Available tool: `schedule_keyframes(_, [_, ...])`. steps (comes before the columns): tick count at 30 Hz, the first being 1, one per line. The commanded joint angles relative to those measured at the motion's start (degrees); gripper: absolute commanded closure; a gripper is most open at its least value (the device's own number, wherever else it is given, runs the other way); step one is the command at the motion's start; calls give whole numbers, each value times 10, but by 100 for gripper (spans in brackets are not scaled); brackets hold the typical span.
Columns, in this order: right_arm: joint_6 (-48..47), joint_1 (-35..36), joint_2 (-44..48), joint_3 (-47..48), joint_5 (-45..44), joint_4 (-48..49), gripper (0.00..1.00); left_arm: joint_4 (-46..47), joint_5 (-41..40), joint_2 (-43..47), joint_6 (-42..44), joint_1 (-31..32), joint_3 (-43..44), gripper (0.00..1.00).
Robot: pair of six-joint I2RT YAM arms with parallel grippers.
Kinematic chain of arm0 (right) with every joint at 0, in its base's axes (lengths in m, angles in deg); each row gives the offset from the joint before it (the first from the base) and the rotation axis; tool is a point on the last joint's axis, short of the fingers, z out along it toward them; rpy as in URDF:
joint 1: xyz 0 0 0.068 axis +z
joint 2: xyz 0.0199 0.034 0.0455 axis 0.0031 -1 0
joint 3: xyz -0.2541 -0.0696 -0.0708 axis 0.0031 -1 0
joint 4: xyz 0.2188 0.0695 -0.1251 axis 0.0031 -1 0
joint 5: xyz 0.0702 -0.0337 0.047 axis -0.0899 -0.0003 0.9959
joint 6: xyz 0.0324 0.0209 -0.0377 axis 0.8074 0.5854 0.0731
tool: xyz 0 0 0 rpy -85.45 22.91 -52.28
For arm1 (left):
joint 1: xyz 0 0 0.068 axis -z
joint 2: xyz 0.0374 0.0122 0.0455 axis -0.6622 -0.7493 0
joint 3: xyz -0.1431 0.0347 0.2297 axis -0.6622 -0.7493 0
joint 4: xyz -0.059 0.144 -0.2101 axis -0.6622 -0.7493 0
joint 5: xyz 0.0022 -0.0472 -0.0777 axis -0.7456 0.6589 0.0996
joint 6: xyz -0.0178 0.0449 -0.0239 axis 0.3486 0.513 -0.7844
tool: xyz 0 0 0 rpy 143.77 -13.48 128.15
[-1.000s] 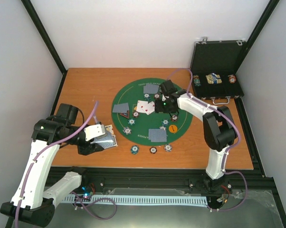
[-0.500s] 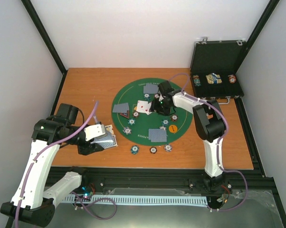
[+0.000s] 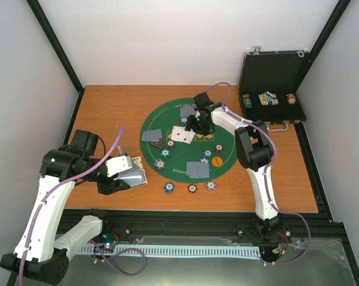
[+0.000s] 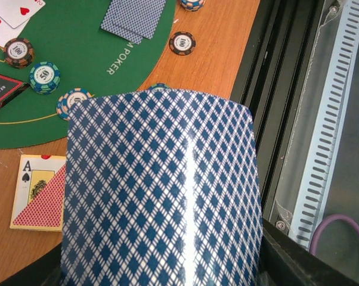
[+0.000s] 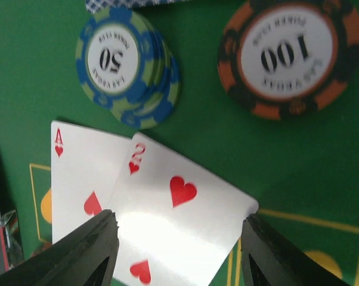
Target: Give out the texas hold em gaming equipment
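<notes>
We look down on a brown wooden table boxed in by white walls, with a round green mat at its centre. A black case stands with its lid raised in the upper right of the overhead view.

At the lower left of that view, off the mat, the left claw is clenched on a deck of cards. The deck's blue diamond-patterned back fills most of the left wrist view. At that view's lower left, a flat printed piece with a spade ace in its corner lies on the wood.

The right claw hangs over the upper middle of the mat with its fingers spread apart. They stand one on each side of the upper of two face-up cards, the two of hearts overlapping the ace of hearts. We cannot tell whether the fingers touch them. Above these in the right wrist view sit a blue-and-green chip stack marked 50 and an orange-and-black chip marked 100.

Overhead, face-down cards lie at the mat's top, left and bottom. A triangle marker sits left of centre, an orange disc lower right, and three chips lie along the mat's lower rim.
</notes>
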Motion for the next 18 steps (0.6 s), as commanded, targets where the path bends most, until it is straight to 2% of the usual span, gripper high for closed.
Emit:
schedule_keyframes(1, [-33, -7, -36, 50, -29, -45, 43, 2, 7, 0, 14, 0, 4, 88])
schedule_keyframes(5, [-37, -6, 0, 30, -26, -40, 43, 5, 9, 0, 15, 0, 1, 87])
schedule_keyframes(10, [-21, 3, 123, -63, 20, 12, 32, 8, 12, -1, 14, 0, -2, 87])
schedule_keyframes(14, [15, 24, 263, -180, 119, 81, 24, 7, 14, -3, 14, 0, 2, 87])
schedule_keyframes(18, [82, 68, 381, -305, 213, 179, 11, 7, 16, -2, 14, 0, -1, 87])
